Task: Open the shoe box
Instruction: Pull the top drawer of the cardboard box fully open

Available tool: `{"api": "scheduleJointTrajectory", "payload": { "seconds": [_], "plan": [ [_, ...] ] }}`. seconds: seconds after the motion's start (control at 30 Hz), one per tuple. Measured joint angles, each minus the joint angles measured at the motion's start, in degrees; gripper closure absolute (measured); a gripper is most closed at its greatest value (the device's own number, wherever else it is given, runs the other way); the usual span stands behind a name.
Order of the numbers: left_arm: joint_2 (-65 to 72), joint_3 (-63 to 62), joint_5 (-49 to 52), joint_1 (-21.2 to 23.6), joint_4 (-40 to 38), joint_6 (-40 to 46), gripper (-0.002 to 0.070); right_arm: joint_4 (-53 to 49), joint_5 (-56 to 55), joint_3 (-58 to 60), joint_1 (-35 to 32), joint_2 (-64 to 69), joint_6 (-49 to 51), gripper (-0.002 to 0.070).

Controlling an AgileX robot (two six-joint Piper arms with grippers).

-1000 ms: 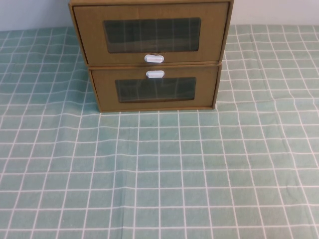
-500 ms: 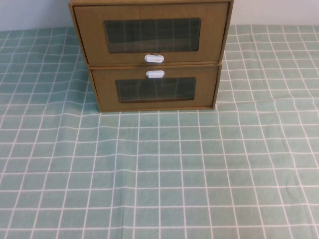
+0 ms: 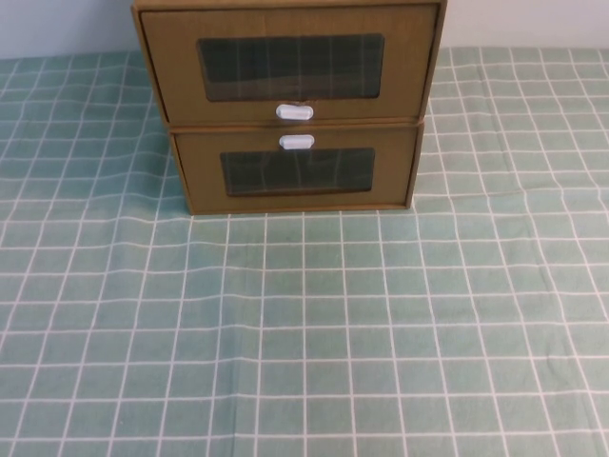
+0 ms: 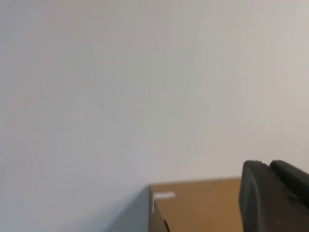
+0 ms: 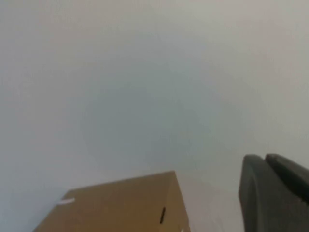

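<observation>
Two brown cardboard shoe boxes are standing stacked at the far middle of the worktop, on a green checked cloth. The upper shoe box is sitting squarely on the lower shoe box. Each front panel is carrying a dark window and is lying flush and closed. The upper white latch and the lower white latch are sitting just apart, one above the other, at the seam between the boxes.

The left gripper is showing only in its own wrist view, pointing over a top corner of the stack toward the pale wall. Whether it is open or closed cannot be told.

The right gripper is likewise showing only in its wrist view, pointing over the opposite top corner of the stack. Its fingers are resting fully closed.
</observation>
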Motion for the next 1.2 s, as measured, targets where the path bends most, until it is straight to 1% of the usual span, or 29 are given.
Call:
{"api": "scheduleJointTrajectory", "payload": {
  "seconds": [0.13, 0.23, 0.3, 0.43, 0.5, 0.57, 0.6, 0.67, 0.73, 0.8, 0.87, 0.97, 1.07, 1.13, 1.2],
  "plan": [
    [14.53, -11.59, 9.33, 0.0, -1.06, 0.0, 0.068, -1.61, 2.17, -1.37, 0.5, 3.77, -0.63, 0.069],
    [24.65, -19.04, 12.03, 0.0, -3.82, 0.09, 0.068, -1.7, 3.66, -1.37, 0.5, 6.2, -0.85, 0.069],
    [31.06, -22.84, 11.91, 0.0, -8.15, 0.09, 0.068, -1.79, 5.88, -1.37, 0.5, 8.3, -0.85, 0.069],
    [41.91, -30.69, 12.33, 0.0, -21.91, 2.46, 0.068, -1.79, 14.65, -1.37, 0.5, 13.02, -2.25, 0.069],
    [46.85, -35.67, 15.56, 0.0, -29.08, 7.73, 0.068, -0.91, 18.97, -1.37, 0.5, 15.39, -7.51, 0.069],
    [52.5, -41.54, 20.56, 0.0, -36.78, 16.05, 0.068, 2.04, 22.85, -1.37, 0.5, 17.72, -15.19, 0.069],
    [55.28, -44.01, 22.52, 0.0, -39.5, 18.86, 0.068, 4.31, 24.65, -1.37, 0.59, 18.98, -20.03, 0.069],
    [60.46, -50.31, 26.38, -0.12, -43.78, 21.39, 0.068, 8.61, 26.96, -1.37, 1.3, 21.24, -28.24, 0.069],
    [64.59, -56.03, 29.71, -0.25, -44.49, 22.33, 0.068, 12.38, 27.68, -1.37, 3.09, 22.94, -36.51, 0.069],
    [67.8, -61.03, 33.05, -0.75, -43.05, 22.77, 0.068, 13.75, 27.94, -1.37, 6.06, 24.1, -42.73, 0.0689],
    [69.63, -63.03, 34.57, -1.75, -40.98, 23.0, 0.068, 13.04, 28.02, -1.45, 10.63, 25.06, -45.47, 0.069],
    [70.34, -63.64, 36.44, -3.57, -37.83, 23.59, 0.068, 7.48, 27.89, -1.49, 18.16, 26.81, -46.47, 0.069],
    [70.34, -63.67, 38.09, -5.24, -34.34, 23.84, 0.068, -5.13, 26.54, -1.49, 25.55, 28.64, -43.1, 0.069],
    [70.44, -63.77, 38.78, -5.7, -32.31, 23.84, 0.068, -17.26, 25.27, -1.49, 29.98, 29.92, -35.44, 0.069],
    [70.84, -63.77, 39.41, -5.8, -31.69, 23.84, 0.068, -28.61, 24.43, -1.49, 33.38, 30.86, -25.7, 0.069]
  ]
}}
